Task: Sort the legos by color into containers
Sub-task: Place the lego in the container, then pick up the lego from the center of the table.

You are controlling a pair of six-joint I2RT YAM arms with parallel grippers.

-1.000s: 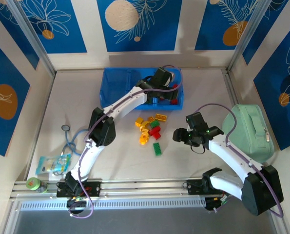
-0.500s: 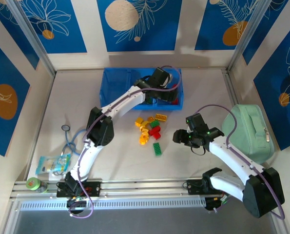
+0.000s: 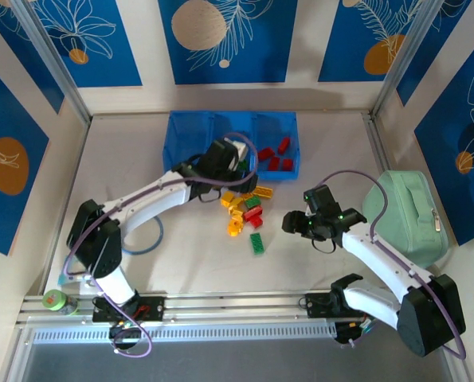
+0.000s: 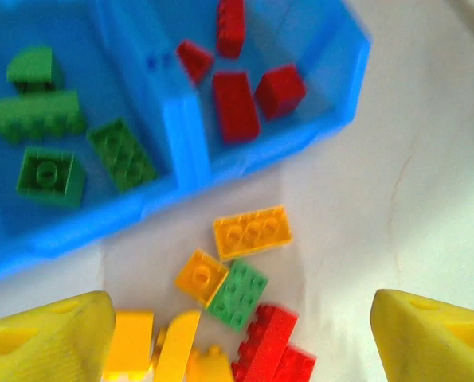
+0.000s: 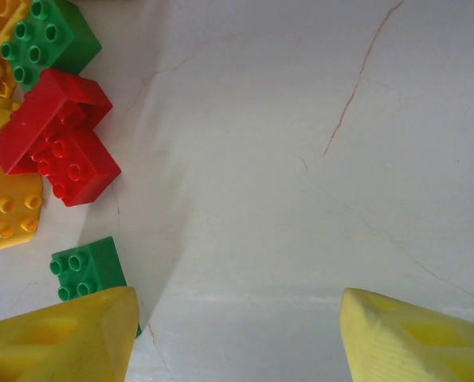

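Observation:
The blue tray point(image 3: 190, 137) point(image 4: 185, 143) holds several red legos point(image 3: 272, 157) point(image 4: 237, 103) in its right compartment and several green legos point(image 4: 53, 119) in the middle one. Loose legos point(image 3: 244, 208) lie on the table in front of it: orange point(image 4: 252, 231), green point(image 4: 238, 293) and red point(image 4: 268, 354) point(image 5: 57, 135). A long green brick point(image 3: 257, 243) lies apart, nearer the arms. My left gripper point(image 3: 237, 173) point(image 4: 237, 334) hovers open over the pile, holding nothing. My right gripper point(image 3: 291, 223) point(image 5: 237, 334) is open over bare table just right of the pile, with a small green brick point(image 5: 85, 270) by its left finger.
A mint-green zippered case point(image 3: 404, 215) lies at the right. A stethoscope point(image 3: 133, 235), a packet point(image 3: 89, 269) and a small green-lidded jar point(image 3: 55, 300) sit at the near left. Bare table lies right of the pile.
My left arm has drawn back from the tray's right compartment to above the loose pile, its elbow swinging left. The red bricks in the tray are now uncovered. The right arm has not moved.

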